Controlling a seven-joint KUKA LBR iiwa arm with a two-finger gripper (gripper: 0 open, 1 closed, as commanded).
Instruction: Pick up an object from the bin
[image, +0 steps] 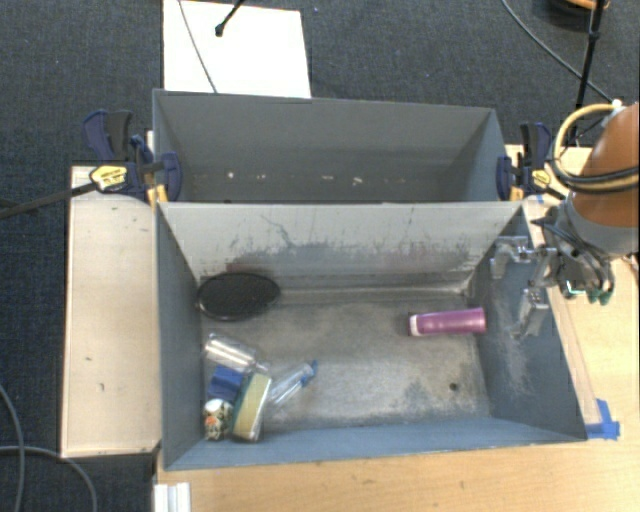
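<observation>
Camera view | pincer (525, 300) beside purple tube (447, 322) | spread: cannot tell, perhaps empty

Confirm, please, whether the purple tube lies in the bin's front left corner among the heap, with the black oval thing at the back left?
Not quite: the camera view shows the purple tube on the right of the bin floor, near the gripper, apart from the heap in the front left corner. The black oval thing is at the back left.

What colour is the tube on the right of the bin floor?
The tube is purple, paler at its left end; the camera view shows it.
</observation>
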